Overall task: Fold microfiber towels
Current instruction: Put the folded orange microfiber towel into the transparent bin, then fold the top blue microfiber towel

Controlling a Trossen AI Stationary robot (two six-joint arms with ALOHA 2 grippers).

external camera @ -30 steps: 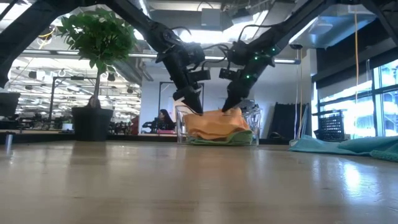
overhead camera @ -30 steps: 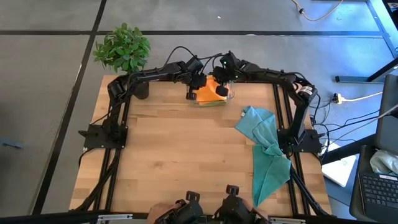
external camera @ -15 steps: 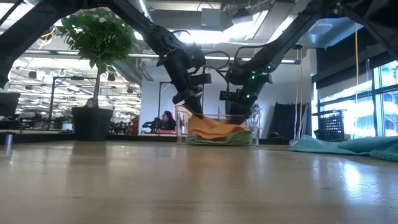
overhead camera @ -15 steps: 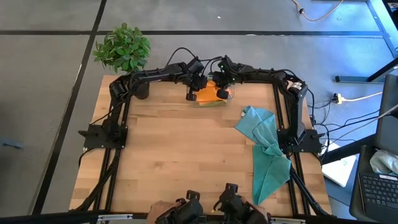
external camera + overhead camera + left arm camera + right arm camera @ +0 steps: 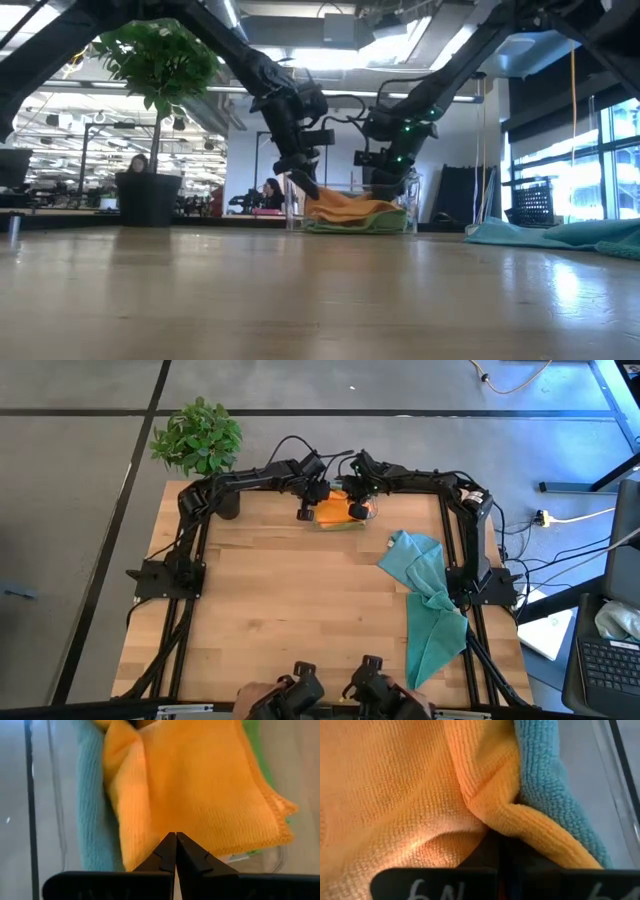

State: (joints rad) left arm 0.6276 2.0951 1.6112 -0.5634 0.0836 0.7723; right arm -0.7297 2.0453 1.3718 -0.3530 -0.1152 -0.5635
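Observation:
An orange microfiber towel (image 5: 333, 508) lies on top of a lime green towel (image 5: 360, 226) and a teal towel (image 5: 92, 820) in a clear bin (image 5: 410, 200) at the middle of the table's far edge. My left gripper (image 5: 307, 512) is shut at the orange towel's left end, and my right gripper (image 5: 357, 510) is shut at its right end. Another teal towel lies crumpled by the right edge, one end hanging over the table's side. My left gripper pinches the orange towel near its left edge (image 5: 165, 827) between its two fingertips, slanting down from the left. That end stays a little raised while the rest sags onto the stack. My right gripper pinches a folded ridge of the orange towel (image 5: 492, 820) at its right end, next to the teal towel (image 5: 545, 785). It slants down from the right, low in the bin; its fingers are mostly hidden under the cloth.
A potted plant (image 5: 197, 438) stands at the far left corner. The bin's clear walls (image 5: 620, 780) stand close around both grippers. Bare wood (image 5: 300, 610) spreads over the table's middle and left. A person's hands (image 5: 262, 698) show at the near edge.
Both grippers have gone down into the bin with the orange towel, the right one farther than the left. The towel, held up in a hump between them before, now sags flat onto the stack, with its left end higher than its right.

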